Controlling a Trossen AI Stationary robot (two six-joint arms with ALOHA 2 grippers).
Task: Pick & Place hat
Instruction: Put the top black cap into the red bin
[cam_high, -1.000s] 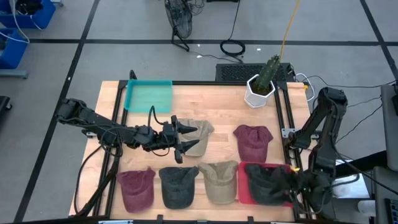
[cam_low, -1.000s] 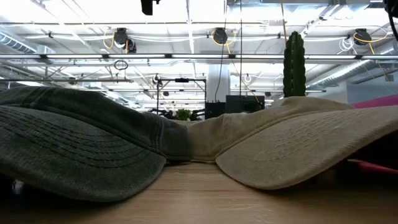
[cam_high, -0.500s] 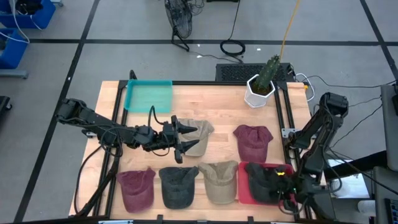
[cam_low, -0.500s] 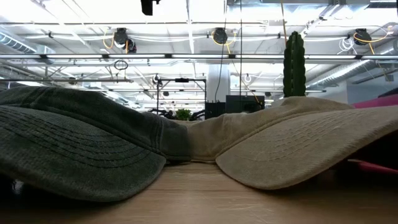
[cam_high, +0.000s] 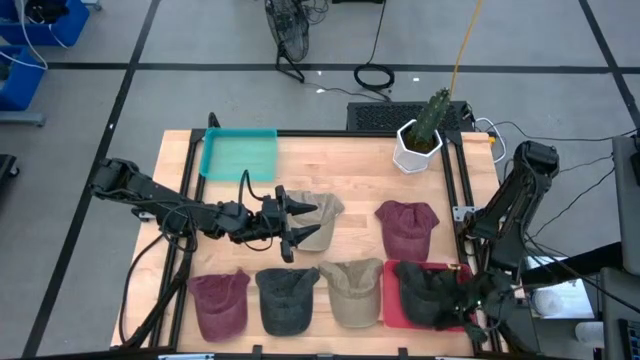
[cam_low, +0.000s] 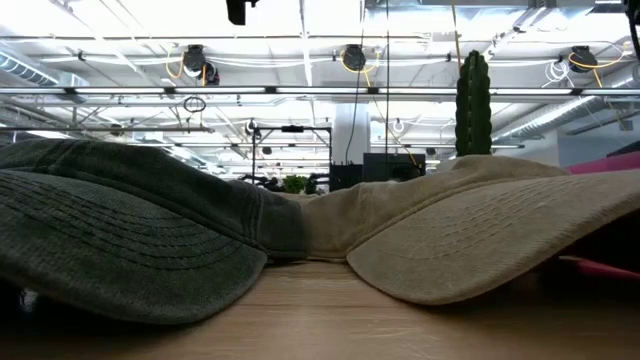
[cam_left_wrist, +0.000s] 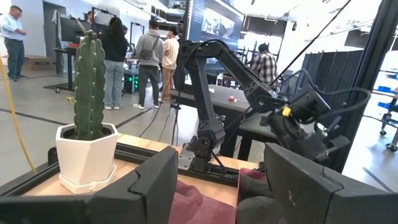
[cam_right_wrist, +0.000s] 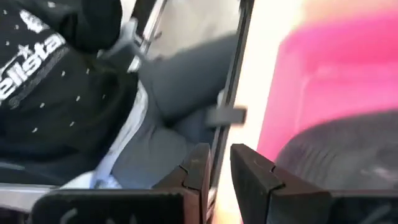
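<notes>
Six hats lie on the wooden table (cam_high: 350, 170). A black hat (cam_high: 428, 293) rests in the red tray (cam_high: 392, 300) at the near right. My right gripper (cam_high: 478, 297) is low at that hat's right edge, over the tray's right rim. In its wrist view the gripper (cam_right_wrist: 221, 155) has its fingers nearly together with nothing between them, and the dark hat (cam_right_wrist: 336, 146) and pink tray (cam_right_wrist: 323, 68) lie to one side. My left gripper (cam_high: 296, 226) hovers open over the middle of the table beside a tan hat (cam_high: 320, 218). My right gripper is close beside the black hat's right edge (cam_high: 460, 295). I cannot tell whether a finger touches the hat. Nothing shows in the narrow slit between its fingers (cam_right_wrist: 249, 177).
Maroon (cam_high: 218, 303), dark grey (cam_high: 287, 298) and tan (cam_high: 352, 290) hats line the near edge; another maroon hat (cam_high: 405, 225) lies right of centre. A teal tray (cam_high: 240, 153) sits far left, a potted cactus (cam_high: 420, 140) far right. Black frame rails (cam_high: 462, 200) edge the table.
My right gripper has sunk a little and shifted toward the table's near edge, still beside the black hat in the red tray, tipping its fingers further down. The hats lie as before.
</notes>
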